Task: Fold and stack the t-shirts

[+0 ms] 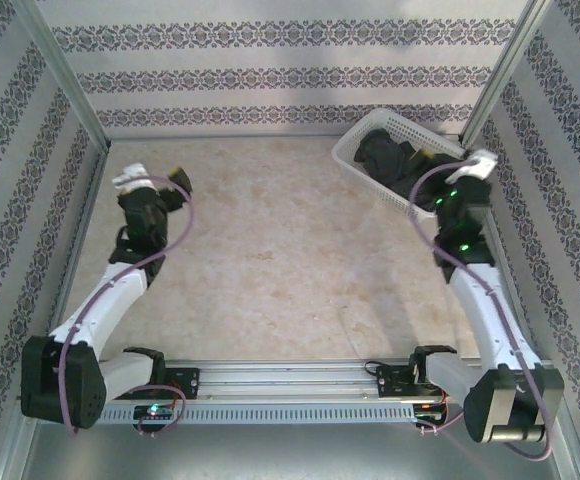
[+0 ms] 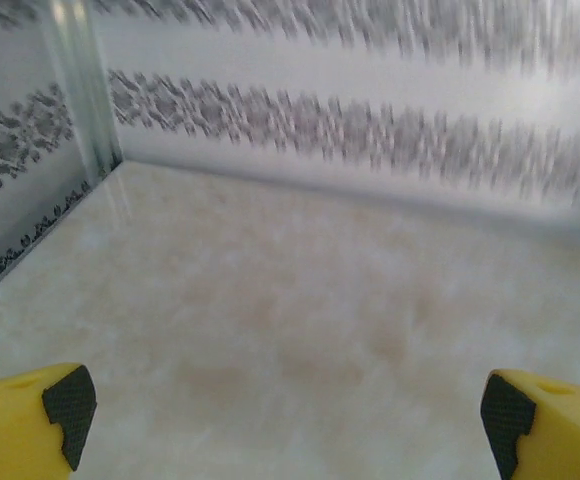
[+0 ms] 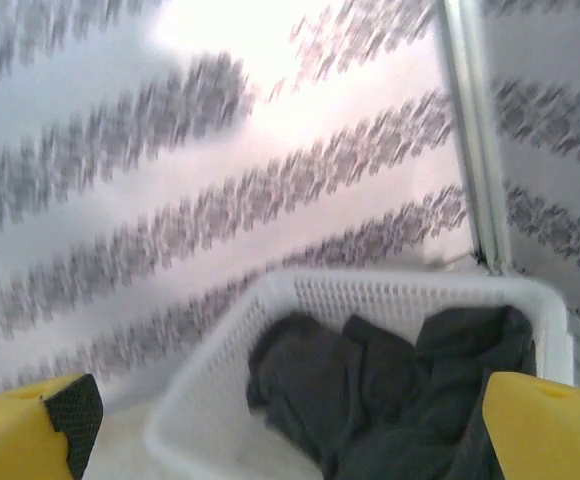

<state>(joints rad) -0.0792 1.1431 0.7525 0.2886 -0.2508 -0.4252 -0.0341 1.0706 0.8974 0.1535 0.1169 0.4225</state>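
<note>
Our left jaws and right jaws are both spread and empty, and the t-shirts (image 3: 370, 390) lie tangled in the basket (image 3: 390, 285), so we may pinch two together or catch the mesh.

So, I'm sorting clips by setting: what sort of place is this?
Probably a lab test cell: patterned panels on metal posts enclose the table, two arms are bolted to a rail, and t-shirts sit in a basket.
</note>
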